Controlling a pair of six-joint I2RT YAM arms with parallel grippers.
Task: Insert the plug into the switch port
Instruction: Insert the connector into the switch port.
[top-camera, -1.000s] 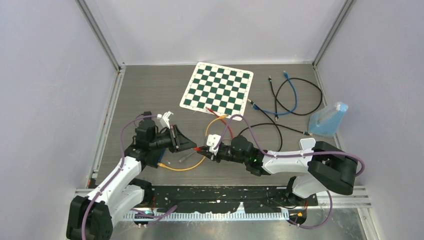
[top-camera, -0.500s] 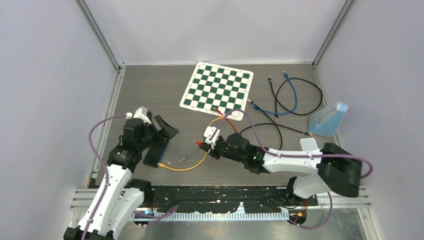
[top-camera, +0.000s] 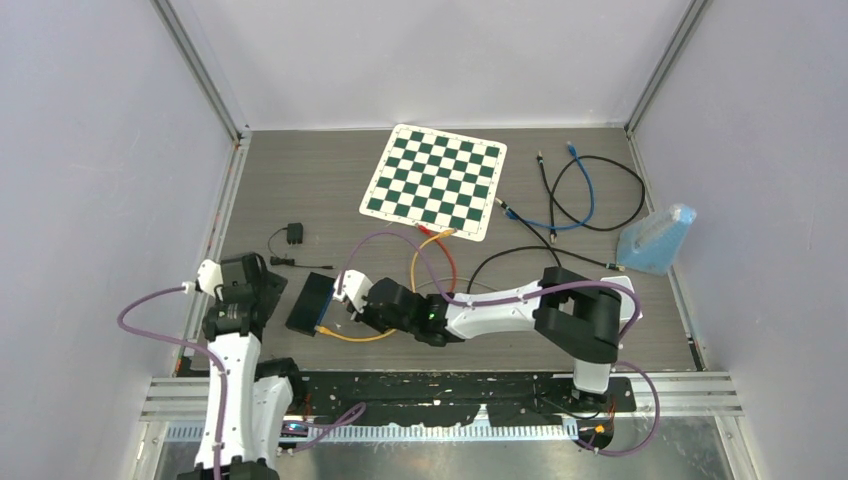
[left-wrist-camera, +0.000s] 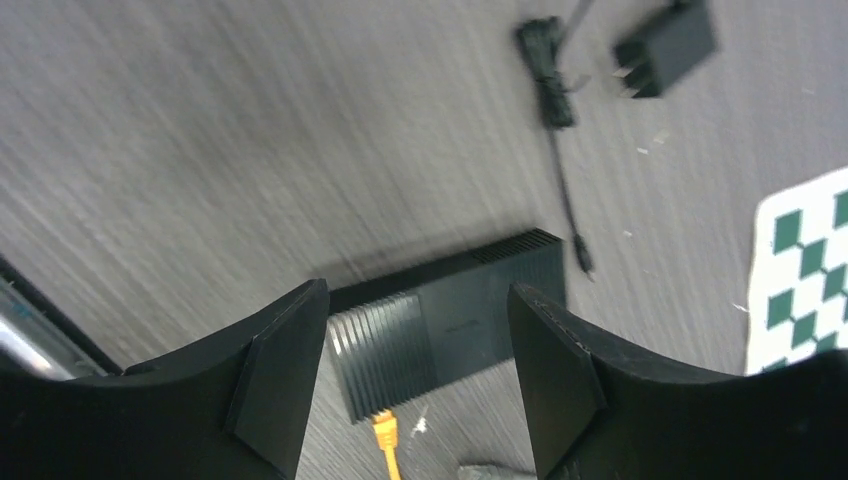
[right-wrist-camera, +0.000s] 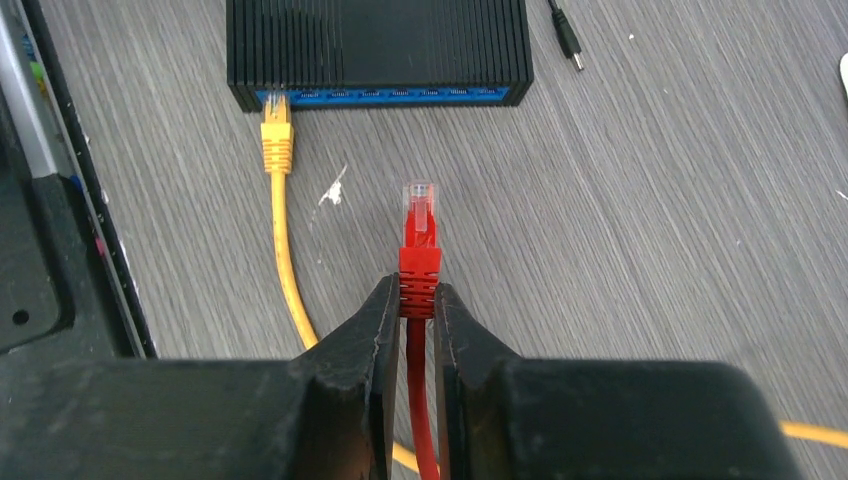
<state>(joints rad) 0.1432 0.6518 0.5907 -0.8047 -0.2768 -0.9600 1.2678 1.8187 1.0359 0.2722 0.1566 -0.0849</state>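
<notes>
Swung across to the left since a second ago, the right gripper stands closed on the boot of the red plug, whose cable runs back between the fingers. The plug's long axis runs straight away from the jaws, clear tip aimed at the blue port face of the switch but short of it. Just beside it, the yellow cable sits in a port near one end.

From above, the wrist hides the plug. The left gripper has drawn back, jaws parted and empty, in a motion-blurred view. The switch lies flat on the table.
</notes>
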